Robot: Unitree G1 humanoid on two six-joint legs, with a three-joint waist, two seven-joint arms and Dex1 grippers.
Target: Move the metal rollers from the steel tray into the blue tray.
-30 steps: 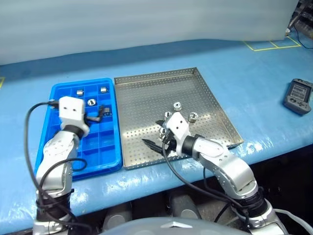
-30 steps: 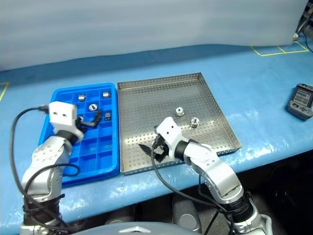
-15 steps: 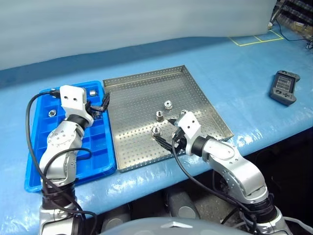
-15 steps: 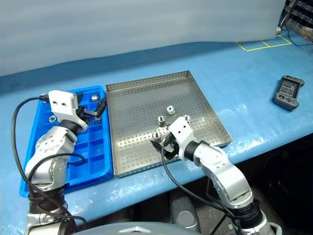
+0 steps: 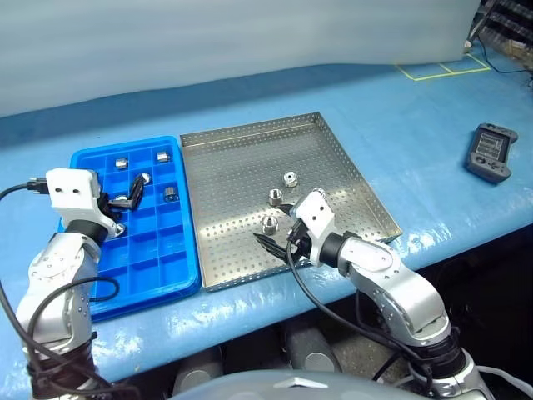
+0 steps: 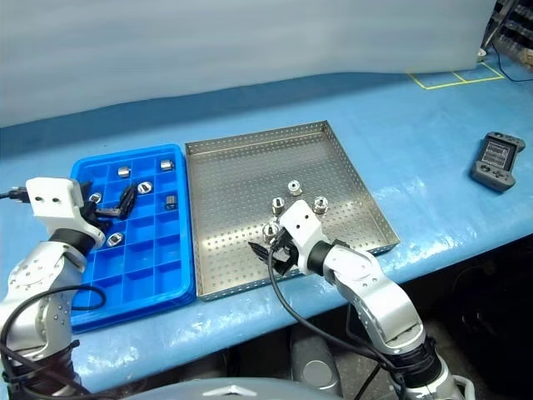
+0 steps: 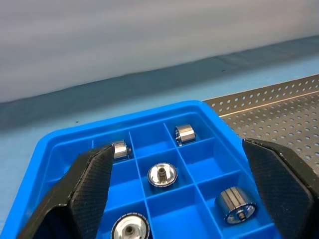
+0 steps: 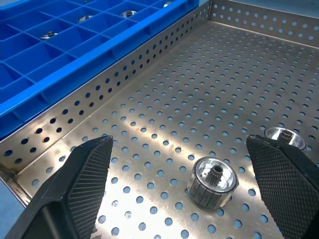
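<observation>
hovering my right gripper (image 8: 174, 164), jaws wide apart and empty, over the steel tray (image 5: 333, 146), i line up on the nearest of the metal rollers (image 8: 213, 180); my left gripper (image 5: 127, 194) hangs spread and empty over the blue tray (image 5: 154, 275); next my left gripper must come over the steel tray and close around a roller

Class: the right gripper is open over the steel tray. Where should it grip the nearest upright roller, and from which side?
Probably across the ribbed side wall of the roller, approached from the tray's front edge: it stands upright between the open right gripper fingers.
</observation>
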